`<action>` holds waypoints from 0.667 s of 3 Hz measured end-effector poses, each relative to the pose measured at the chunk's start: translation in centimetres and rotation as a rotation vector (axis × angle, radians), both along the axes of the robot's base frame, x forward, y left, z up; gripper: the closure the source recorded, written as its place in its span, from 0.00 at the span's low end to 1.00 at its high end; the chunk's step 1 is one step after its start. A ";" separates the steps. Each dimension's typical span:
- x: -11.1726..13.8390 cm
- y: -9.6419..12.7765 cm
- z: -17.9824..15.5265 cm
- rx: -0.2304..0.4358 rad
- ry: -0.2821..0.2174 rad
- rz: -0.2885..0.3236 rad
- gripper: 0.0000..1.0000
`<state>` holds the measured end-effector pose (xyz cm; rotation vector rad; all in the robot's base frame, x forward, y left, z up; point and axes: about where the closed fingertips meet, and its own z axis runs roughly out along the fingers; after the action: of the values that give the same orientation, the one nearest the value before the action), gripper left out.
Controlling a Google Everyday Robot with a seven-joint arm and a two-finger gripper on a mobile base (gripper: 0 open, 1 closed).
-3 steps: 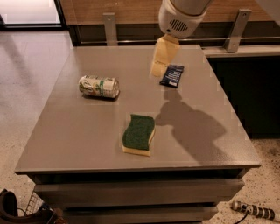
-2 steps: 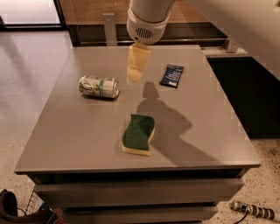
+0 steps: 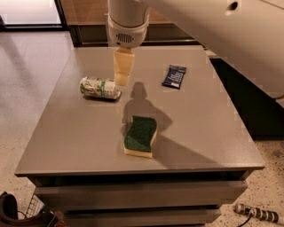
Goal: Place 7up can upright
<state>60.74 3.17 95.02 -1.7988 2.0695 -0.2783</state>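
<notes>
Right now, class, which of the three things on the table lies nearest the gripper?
The 7up can, lying on its side beside the gripper over the table's far half; the green sponge and dark blue packet sit farther off.

Claw (image 3: 122, 79) swung left (off packet (image 3: 174, 76)), now just beside 7up can (image 3: 100, 87).

Grey table (image 3: 204, 133) with drawers (image 3: 142, 195) below, speckled floor (image 3: 26, 80) (bright light at the far left), wood wall (image 3: 86, 11) behind, gripper (image 3: 122, 79) hanging over the table's far side.
</notes>
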 end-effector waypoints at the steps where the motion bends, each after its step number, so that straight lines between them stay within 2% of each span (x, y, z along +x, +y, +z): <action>1: 0.8 1.1 -0.5 -0.017 0.011 0.009 0.00; 2: 2.1 3.8 -2.7 -0.071 0.053 0.028 0.00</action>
<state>62.81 6.94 92.33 -1.8945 2.0932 -0.3023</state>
